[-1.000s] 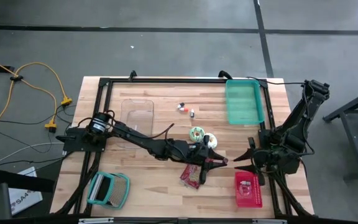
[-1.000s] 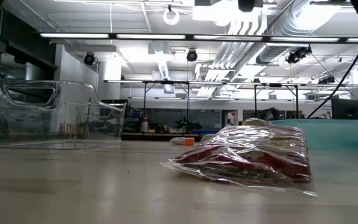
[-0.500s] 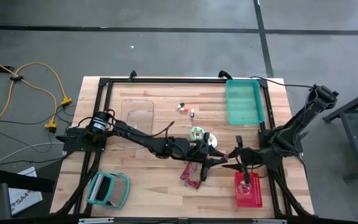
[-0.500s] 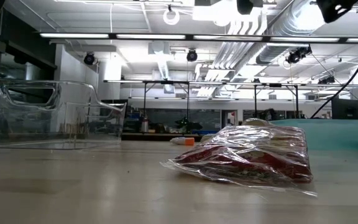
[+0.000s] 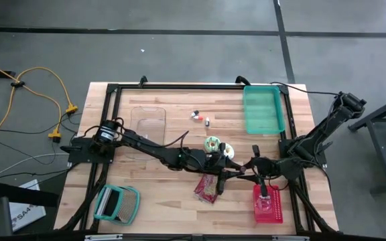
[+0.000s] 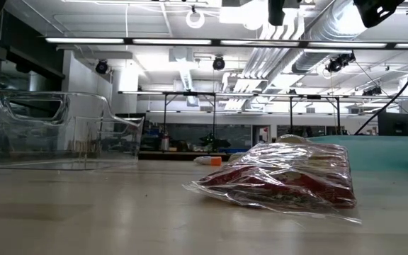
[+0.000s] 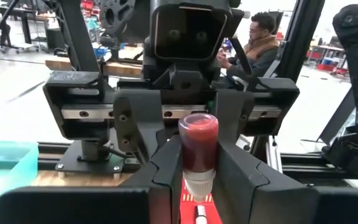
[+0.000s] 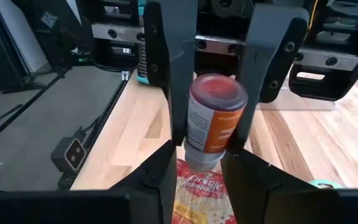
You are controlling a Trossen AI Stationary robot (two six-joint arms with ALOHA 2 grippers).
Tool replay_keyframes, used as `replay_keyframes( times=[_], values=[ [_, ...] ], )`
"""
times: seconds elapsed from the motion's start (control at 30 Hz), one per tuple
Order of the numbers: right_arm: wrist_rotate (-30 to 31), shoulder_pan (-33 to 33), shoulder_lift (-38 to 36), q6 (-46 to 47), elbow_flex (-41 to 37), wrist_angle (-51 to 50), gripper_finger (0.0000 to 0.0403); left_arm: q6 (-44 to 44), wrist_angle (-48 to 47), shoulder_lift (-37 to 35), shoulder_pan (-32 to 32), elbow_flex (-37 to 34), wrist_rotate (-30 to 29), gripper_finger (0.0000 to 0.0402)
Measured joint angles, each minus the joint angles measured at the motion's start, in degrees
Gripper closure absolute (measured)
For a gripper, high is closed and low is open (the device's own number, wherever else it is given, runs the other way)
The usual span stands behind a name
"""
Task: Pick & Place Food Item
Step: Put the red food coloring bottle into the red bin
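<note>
- Wooden plank table [image 5: 159,204] with a black frame, standing on grey floor.
- One small red-filled bottle [image 7: 197,146], round and glossy, hangs above the crinkly clear food bag [image 5: 208,187], held between both arms.
- Left gripper [image 5: 229,173] is clamped on the bottle; right gripper [image 5: 248,167] has its fingers on either side of it.
- Near the bag: one teal bin [image 5: 263,109], one red tray [image 5: 267,203], one clear tub [image 5: 147,121].

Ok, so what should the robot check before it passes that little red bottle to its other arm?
1. Left jaws shut on the bottle: ok.
2. Right jaws open, one on each side of the bottle: ok.
3. Bottle lined up between the right jaws: ok.
4. Right jaws gripping the bottle: not ok, not yet closed.
5. Bottle cap tight: cannot tell.
6. Snack bag lying on the table, untouched: ok.
</note>
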Motion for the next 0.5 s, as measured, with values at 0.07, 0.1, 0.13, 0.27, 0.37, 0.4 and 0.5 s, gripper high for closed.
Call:
replay_keyframes(
  times=[0.07, 0.1, 0.13, 0.27, 0.37, 0.4, 0.5],
  values=[
    [0.0, 0.0, 0.0, 0.0, 0.0, 0.0, 0.0293, 0.0, -0.8, 0.0, 0.0, 0.0, 0.0, 0.033],
    [0.0, 0.0, 0.0, 0.0, 0.0, 0.0, 0.0293, 0.0, -1.0, 0.0, 0.0, 0.0, 0.0, 0.033],
    [0.0, 0.0, 0.0, 0.0, 0.0, 0.0, 0.0293, 0.0, -1.2, 0.0, 0.0, 0.0, 0.0, 0.033],
    [0.0, 0.0, 0.0, 0.0, 0.0, -0.2, 0.0293, 0.0, -2.1, -0.1, -0.1, 0.0, 0.0, 0.033],
    [-0.1, 0.0, 0.0, 0.0, 0.0, -0.2, 0.0293, 0.0, -2.2, -0.1, -0.1, 0.0, 0.0, 0.033],
    [-0.1, 0.0, 0.0, 0.1, 0.0, -0.2, 0.0293, -0.1, -2.3, -0.1, -0.1, 0.0, 0.0, 0.033],
    [-0.1, 0.0, 0.0, 0.2, 0.0, -0.2, 0.0293, -0.1, -2.6, -0.1, -0.1, 0.0, 0.0, 0.033]
  ],
)
